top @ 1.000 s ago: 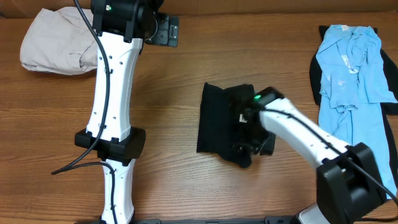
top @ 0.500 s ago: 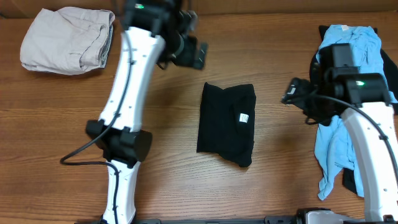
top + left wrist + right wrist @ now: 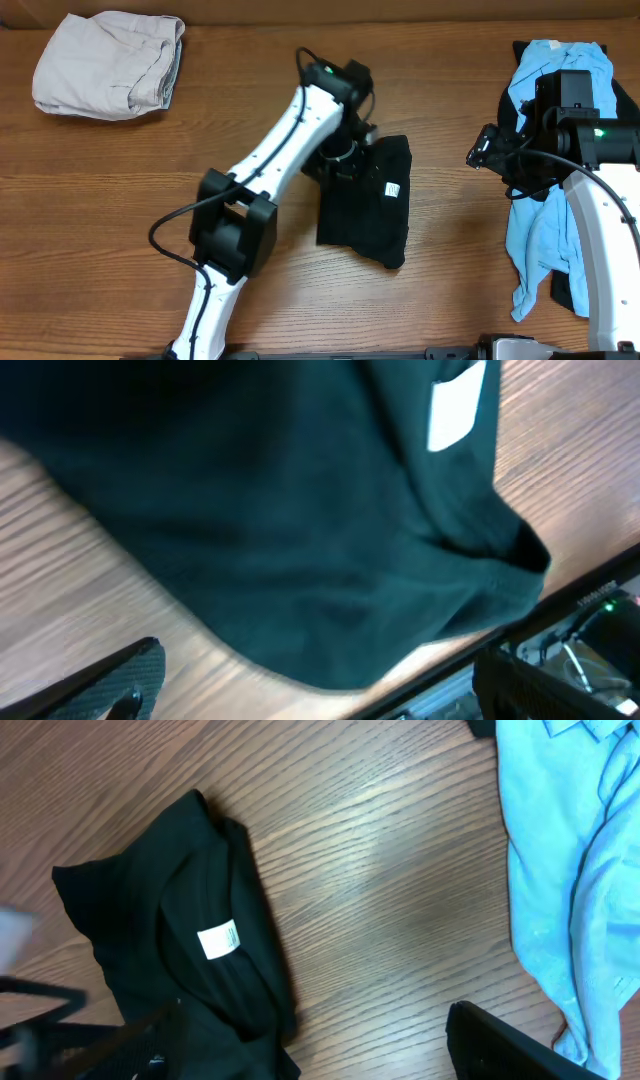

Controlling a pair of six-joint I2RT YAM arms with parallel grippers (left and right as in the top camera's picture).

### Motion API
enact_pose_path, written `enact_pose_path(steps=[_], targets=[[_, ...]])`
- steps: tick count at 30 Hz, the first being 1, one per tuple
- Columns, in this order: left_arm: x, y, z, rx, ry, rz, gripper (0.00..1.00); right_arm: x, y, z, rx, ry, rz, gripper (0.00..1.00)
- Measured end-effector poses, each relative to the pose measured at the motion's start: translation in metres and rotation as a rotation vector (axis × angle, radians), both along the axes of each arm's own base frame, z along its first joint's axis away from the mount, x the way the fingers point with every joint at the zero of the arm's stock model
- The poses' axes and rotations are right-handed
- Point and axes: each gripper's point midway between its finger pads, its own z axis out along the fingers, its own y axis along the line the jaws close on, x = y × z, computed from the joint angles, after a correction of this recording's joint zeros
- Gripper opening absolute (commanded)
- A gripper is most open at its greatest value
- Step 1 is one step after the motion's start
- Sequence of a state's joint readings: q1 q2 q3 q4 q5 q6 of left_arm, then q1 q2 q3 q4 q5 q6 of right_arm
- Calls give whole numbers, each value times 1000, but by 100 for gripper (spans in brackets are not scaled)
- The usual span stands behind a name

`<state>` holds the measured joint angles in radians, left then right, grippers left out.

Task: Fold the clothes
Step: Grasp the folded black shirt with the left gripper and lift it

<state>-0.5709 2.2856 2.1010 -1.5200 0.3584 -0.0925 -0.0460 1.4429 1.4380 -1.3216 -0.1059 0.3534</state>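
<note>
A black garment (image 3: 365,210) lies folded in a compact rectangle mid-table, its small white label (image 3: 392,188) facing up. My left gripper (image 3: 345,150) hovers over its upper-left corner. In the left wrist view the black cloth (image 3: 300,510) fills most of the frame, and the left gripper (image 3: 320,672) is open with nothing between its fingers. My right gripper (image 3: 487,155) is off to the right, beside the light blue shirt (image 3: 560,130). It is open (image 3: 320,1032) over bare wood, between the black garment (image 3: 180,960) and the blue shirt (image 3: 570,860).
A beige garment (image 3: 105,65) lies folded at the back left corner. Dark cloth (image 3: 507,125) shows under the blue shirt's left edge. Bare wooden table (image 3: 100,200) spreads left of the black garment and between it and the blue shirt.
The right gripper let go of the black garment, opened and drew back right to the blue shirt. The left arm swung from the back left down onto the black garment's upper-left corner.
</note>
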Motion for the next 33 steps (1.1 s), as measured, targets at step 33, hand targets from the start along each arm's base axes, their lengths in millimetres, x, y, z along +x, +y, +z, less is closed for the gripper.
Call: enact_pose_path(steps=[33], targets=[[124, 88, -49, 535, -637, -7, 100, 9, 0, 3, -4, -39, 10, 87]])
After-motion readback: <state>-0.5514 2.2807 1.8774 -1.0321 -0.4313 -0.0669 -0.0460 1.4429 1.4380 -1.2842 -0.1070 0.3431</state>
